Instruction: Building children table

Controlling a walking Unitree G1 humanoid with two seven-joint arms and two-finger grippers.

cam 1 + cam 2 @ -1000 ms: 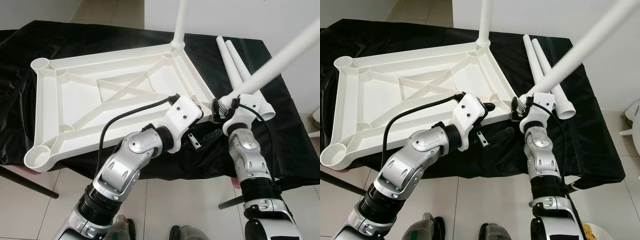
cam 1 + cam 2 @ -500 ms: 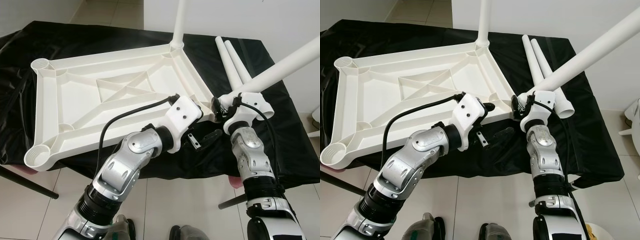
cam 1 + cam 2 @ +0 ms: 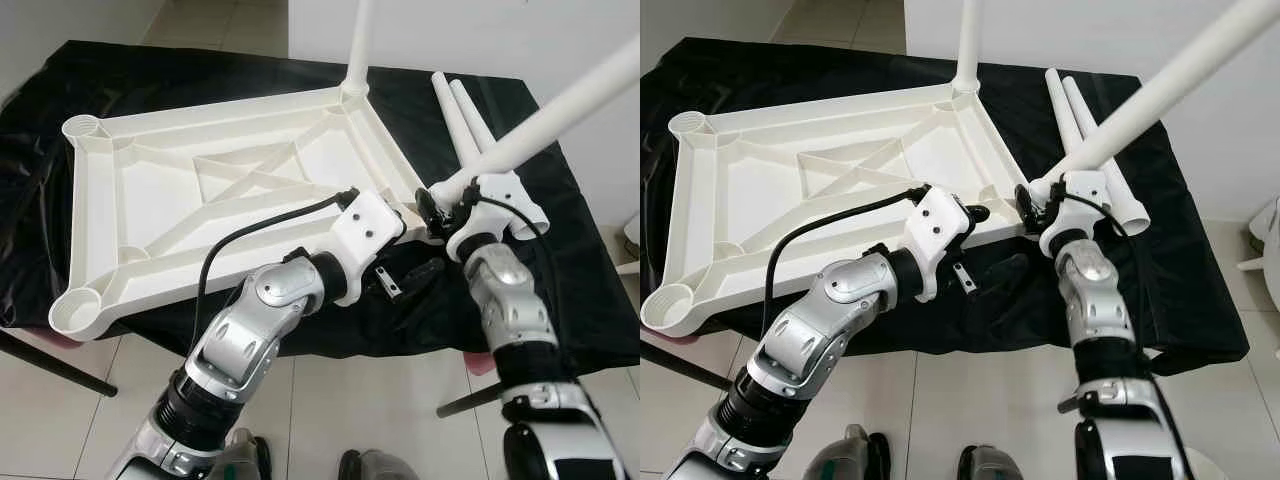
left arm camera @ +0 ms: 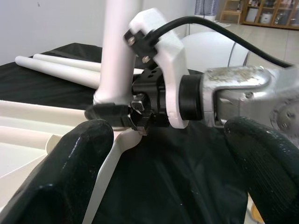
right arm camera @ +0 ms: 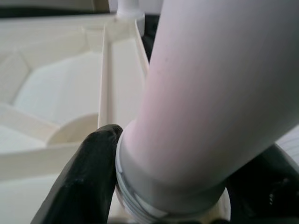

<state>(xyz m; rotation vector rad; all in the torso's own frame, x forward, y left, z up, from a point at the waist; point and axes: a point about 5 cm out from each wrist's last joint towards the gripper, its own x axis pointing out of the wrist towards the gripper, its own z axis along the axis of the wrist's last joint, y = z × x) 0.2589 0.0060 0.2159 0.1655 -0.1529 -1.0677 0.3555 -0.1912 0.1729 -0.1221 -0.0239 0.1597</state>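
I'm counting 1 white tabletop (image 3: 230,190) lying upside down, ribs up, across centre-left of the head views, on a black cloth (image 3: 560,260) covering the work surface. Legs: 4 total. 1 fitted leg (image 3: 357,45) is standing upright in the far corner socket, upper centre of frame. 2 spare legs (image 3: 462,115) are lying side by side, touching, on the cloth at upper right, just beside the tabletop's right edge. The 4th, the held leg (image 3: 560,105), is slanting up toward the upper right corner, its lower end at the tabletop's near right corner. The right gripper (image 3: 1040,205) is clamping that leg's lower end; in the right wrist view one black finger (image 5: 88,172) is pressing against the threaded collar, w/ the leg sitting over the corner socket – can't tell if it's seated. The left gripper (image 3: 415,272) is hanging spread apart, grasping nothing, over the cloth just below that same corner, centre of frame; left wrist view is showing its fingers (image 4: 70,168) wide apart w/ the right wrist between them. Empty sockets: 2 showing on the left side of the tabletop. Room: pale tiled floor (image 3: 400,400) along bottom of frame, white wall (image 3: 470,30) at top right.
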